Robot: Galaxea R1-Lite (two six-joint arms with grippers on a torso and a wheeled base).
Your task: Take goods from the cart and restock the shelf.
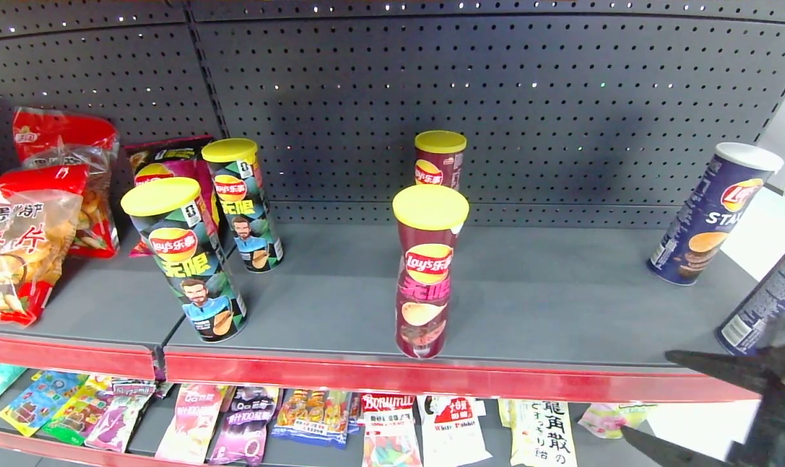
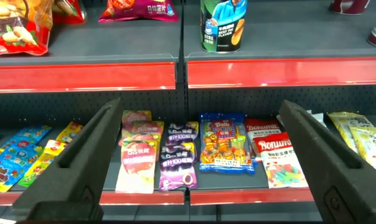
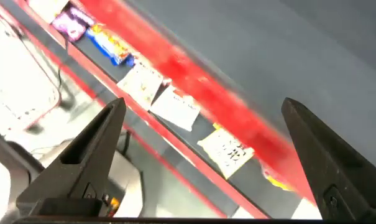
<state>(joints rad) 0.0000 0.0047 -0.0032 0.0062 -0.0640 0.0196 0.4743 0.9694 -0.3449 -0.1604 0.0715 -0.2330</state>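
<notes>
Maroon chip can stands upright, lid up, at the shelf's front edge. Left hand and right hand are spread apart, empty.

We are in a shop. Across the frame runs a grey shelf with a red edge strip and a pegboard behind. Chip cans stand on it, snack bags sit at the left, and candy packets lie in a row along the bottom.

Dark grey pegboard wall, light glinting through some holes; bright white area at right.
</notes>
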